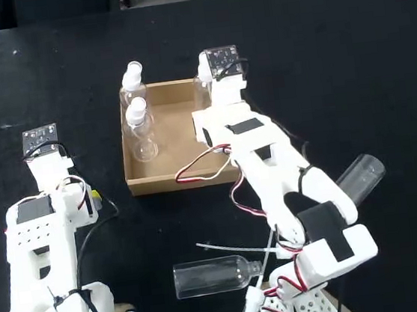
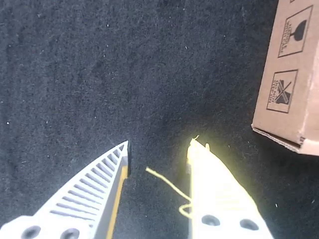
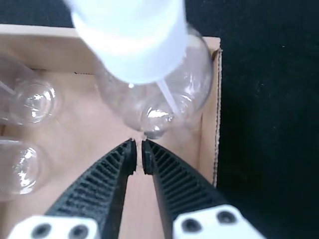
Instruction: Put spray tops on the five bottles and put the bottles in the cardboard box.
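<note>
— What's sitting on that black cloth-covered bench [image 1: 379, 69]?

— The biggest things are the two white arms mounted at the near edge. The right arm [image 1: 270, 164] stretches out over the brown cardboard box [image 1: 172, 130] in the middle of the bench. The left arm [image 1: 37, 236] sits folded by the near left corner, off the box's left wall and apart from it.

— And the claws?

— The right gripper [image 3: 138, 149] is pinched nearly closed on nothing. Its tips are over the box floor, just short of a clear plastic bottle with a white spray top [image 3: 159, 99] standing in the box's far right corner. The left gripper [image 2: 159, 149] is half open over bare cloth, with nothing between its fingers.

— Any other bottles?

— Two more stand along the box's left wall: a far capped bottle [image 1: 132, 78] at its far left corner and a near capped bottle [image 1: 142, 137] just in front of it. A fourth clear bottle [image 1: 207, 276] lies on its side close to the near edge, its neck towards the right arm's base and no top on it. A fifth bottle [image 1: 363, 174] lies towards the right edge, partly behind the right arm; I can't tell whether it's capped.

— Anything smaller?

— A thin clear tube [image 1: 230, 247] lies on the cloth just beyond the fourth clear bottle.
</note>
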Motion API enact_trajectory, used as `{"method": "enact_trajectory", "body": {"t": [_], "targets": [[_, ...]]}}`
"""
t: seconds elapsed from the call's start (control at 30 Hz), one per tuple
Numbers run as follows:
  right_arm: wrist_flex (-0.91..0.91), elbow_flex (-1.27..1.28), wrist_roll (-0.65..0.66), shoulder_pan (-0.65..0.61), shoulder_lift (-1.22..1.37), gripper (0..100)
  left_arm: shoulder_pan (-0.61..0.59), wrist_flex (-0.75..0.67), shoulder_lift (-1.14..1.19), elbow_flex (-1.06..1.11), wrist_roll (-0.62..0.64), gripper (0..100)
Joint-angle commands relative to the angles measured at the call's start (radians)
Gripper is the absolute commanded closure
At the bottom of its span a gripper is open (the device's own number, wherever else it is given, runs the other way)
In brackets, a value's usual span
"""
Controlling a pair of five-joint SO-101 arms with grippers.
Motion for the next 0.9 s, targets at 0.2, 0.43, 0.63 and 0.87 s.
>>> {"method": "enact_trajectory", "body": {"t": [0.2, 0.43, 0.63, 0.87], "targets": [[-0.020, -0.030, -0.008, 0.012, 0.035, 98.8, -0.008, -0.014, -0.028, -0.012, 0.005, 82], [-0.026, -0.022, -0.008, 0.015, 0.016, 98.8, -0.008, -0.014, -0.028, -0.012, 0.005, 82], [-0.075, -0.018, -0.008, 0.015, 0.022, 98.8, -0.007, -0.014, -0.028, -0.012, 0.005, 82], [-0.078, -0.018, -0.005, 0.014, 0.022, 98.8, -0.005, -0.014, -0.028, -0.013, 0.005, 82]]}}
